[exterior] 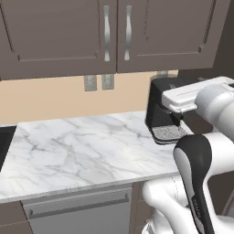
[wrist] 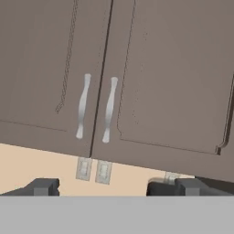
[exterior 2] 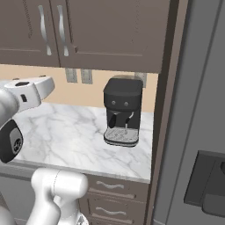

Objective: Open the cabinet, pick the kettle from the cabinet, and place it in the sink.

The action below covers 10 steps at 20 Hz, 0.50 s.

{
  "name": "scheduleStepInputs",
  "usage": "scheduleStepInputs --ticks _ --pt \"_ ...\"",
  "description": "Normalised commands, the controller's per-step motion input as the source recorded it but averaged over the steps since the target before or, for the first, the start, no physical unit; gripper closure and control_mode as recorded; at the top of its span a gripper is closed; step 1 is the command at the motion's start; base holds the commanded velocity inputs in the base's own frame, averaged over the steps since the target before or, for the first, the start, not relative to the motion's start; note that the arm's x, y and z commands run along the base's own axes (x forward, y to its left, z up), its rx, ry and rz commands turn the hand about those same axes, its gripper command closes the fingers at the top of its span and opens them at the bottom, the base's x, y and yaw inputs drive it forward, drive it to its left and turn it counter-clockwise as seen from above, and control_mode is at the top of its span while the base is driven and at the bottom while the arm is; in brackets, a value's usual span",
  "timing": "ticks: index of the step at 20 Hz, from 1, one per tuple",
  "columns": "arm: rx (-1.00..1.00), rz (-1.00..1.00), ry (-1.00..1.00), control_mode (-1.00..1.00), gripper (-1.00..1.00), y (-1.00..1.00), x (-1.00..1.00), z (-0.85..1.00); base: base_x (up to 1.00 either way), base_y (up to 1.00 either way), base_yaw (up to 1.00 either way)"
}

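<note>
Dark brown wall cabinet [wrist: 114, 77] with framed panel doors is shut, its two curved silver handles [wrist: 95, 109] side by side at the centre seam. Two-finger gripper [wrist: 116, 187] faces the doors from a distance, jaws spread wide, holding nothing. Black coffee machine [exterior 2: 123, 112] sits on the white marble counter [exterior: 77, 146].
</note>
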Motion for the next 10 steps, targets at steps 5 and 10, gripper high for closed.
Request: scheduleStepInputs --ticks 5,10 --pt "0.12 0.00 -0.01 -1.00 -1.00 0.07 0.16 0.25 0.00 0.00 0.00" --pt "0.03 0.01 -0.01 -1.00 -1.00 0.04 0.08 0.09 0.00 0.00 0.00"
